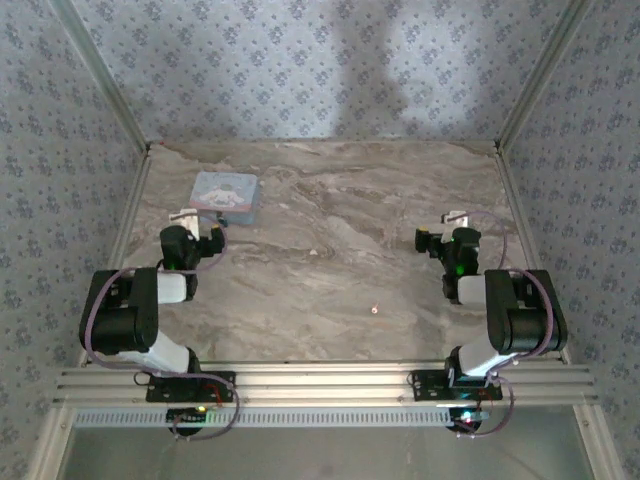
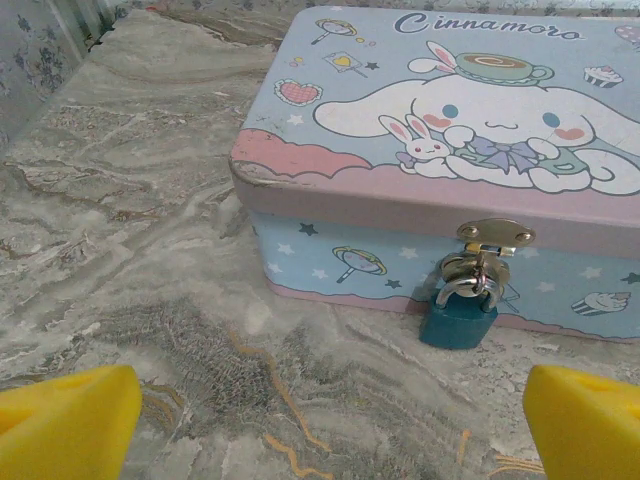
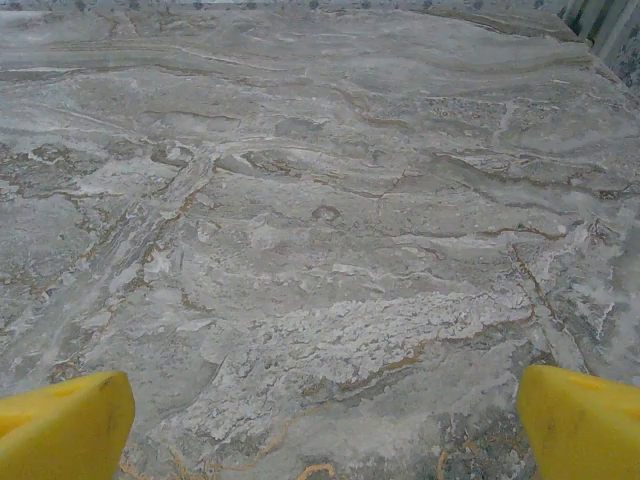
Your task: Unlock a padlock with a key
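Left gripper (image 2: 325, 425) is wide open w/ nothing in it. The padlock (image 2: 458, 315) hangs just ahead of it, a bit to its right, on the hasp of the tin box (image 2: 400, 200), body pointing straight down. Left arm's def the nearer one. Right gripper (image 3: 320, 430) is open too, empty, w/ the box well off to its left. There's a tiny speck (image 1: 374, 310) back behind it, inward. Maybe the key, can't tell.
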### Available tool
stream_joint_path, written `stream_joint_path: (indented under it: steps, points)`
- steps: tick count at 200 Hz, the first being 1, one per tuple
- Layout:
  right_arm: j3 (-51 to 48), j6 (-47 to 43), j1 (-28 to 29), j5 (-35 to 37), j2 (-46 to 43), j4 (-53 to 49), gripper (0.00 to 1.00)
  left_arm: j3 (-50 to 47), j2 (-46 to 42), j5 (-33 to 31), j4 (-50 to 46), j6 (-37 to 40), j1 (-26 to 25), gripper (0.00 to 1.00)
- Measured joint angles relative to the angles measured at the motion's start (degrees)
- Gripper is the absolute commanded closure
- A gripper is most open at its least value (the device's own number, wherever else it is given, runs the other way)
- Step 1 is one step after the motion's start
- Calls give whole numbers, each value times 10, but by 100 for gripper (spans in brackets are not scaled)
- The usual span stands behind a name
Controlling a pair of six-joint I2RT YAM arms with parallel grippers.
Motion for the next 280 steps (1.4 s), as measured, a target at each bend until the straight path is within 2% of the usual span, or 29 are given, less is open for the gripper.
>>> stream_joint_path:
  steps: [203, 221, 244, 280]
  points:
    - [0, 3, -22, -26, -4, -4, 0, 0, -4, 0, -5, 0, 0, 2]
    - [0, 8, -27, -22, -37, -33, 0, 0, -38, -3, -40, -3, 0, 2]
    - [10, 23, -29, -4, -111, -104, 0, 3, -121, -13, -97, -15, 0, 2]
    - [70, 86, -28, 3, -215, -251, 0, 65, -230, -16, -242, -111, 0, 2]
